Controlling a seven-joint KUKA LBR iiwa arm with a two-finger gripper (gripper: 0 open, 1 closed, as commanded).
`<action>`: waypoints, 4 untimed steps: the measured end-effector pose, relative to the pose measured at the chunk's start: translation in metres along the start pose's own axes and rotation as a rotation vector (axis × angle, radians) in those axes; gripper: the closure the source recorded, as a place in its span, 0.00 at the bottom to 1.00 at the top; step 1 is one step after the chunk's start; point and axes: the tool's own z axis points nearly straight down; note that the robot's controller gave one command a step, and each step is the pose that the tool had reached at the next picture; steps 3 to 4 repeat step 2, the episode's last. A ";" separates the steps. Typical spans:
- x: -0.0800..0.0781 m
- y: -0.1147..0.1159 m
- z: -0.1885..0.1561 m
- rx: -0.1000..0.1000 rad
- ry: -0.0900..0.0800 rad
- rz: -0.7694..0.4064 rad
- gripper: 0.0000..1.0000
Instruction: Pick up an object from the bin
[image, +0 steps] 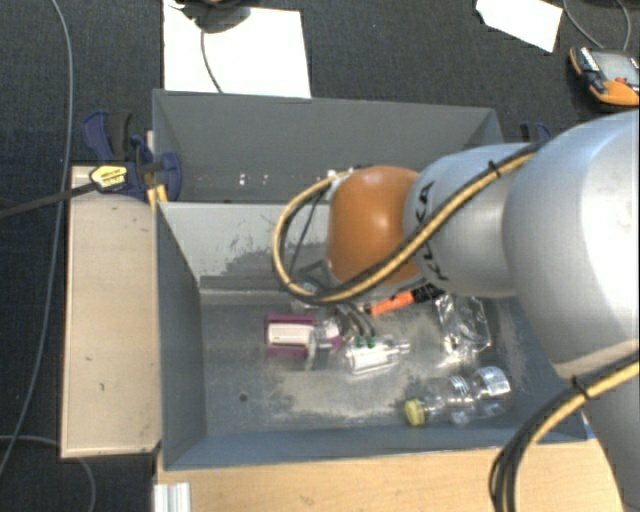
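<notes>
Your hand (338, 326) sits beside a purple-white container (291, 336) on the scuffed grey floor of the bin (240, 405); you cannot tell its grip.

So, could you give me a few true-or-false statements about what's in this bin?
1. A purple-and-white item lies on the floor of the bin, beside the tool. True.
2. The clear bottle near the front has a red cap. False: its cap is yellow.
3. The arm reaches in from the picture's left. False: it comes from the right.
4. An orange cover sits on the arm's wrist. True.
</notes>
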 end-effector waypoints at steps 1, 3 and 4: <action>0.004 0.000 -0.016 0.002 0.013 0.001 1.00; 0.002 0.000 -0.060 0.001 0.007 0.003 1.00; 0.002 0.000 -0.060 0.001 0.007 0.003 1.00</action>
